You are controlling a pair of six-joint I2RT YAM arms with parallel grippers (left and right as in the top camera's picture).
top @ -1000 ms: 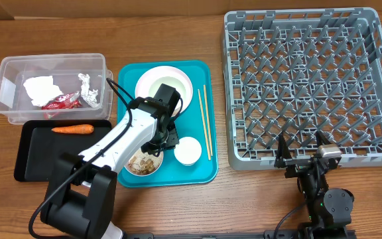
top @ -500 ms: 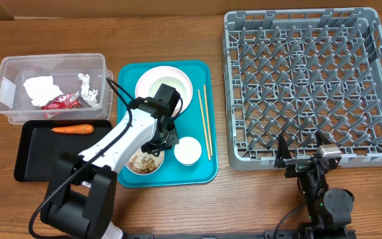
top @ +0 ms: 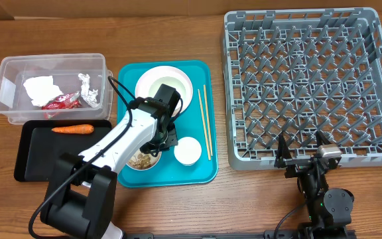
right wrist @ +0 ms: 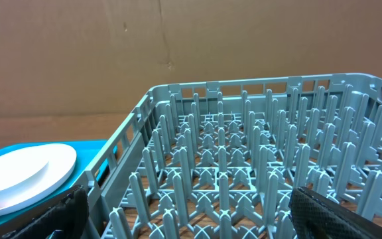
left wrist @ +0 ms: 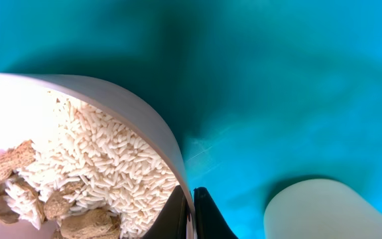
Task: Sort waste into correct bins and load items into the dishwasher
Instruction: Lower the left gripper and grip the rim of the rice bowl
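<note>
A white bowl of white rice and beige food scraps sits at the front of the teal tray. My left gripper is shut on the bowl's rim, one finger inside and one outside. A small white cup stands just right of it. A white plate and wooden chopsticks also lie on the tray. My right gripper stands open at the near edge of the grey dish rack, holding nothing.
At the left, the clear tub holds a white tissue, a red wrapper and silver foil. In front of it, an orange carrot piece lies in the black tray.
My left jaws have closed onto the bowl's rim. The right arm has not moved.
</note>
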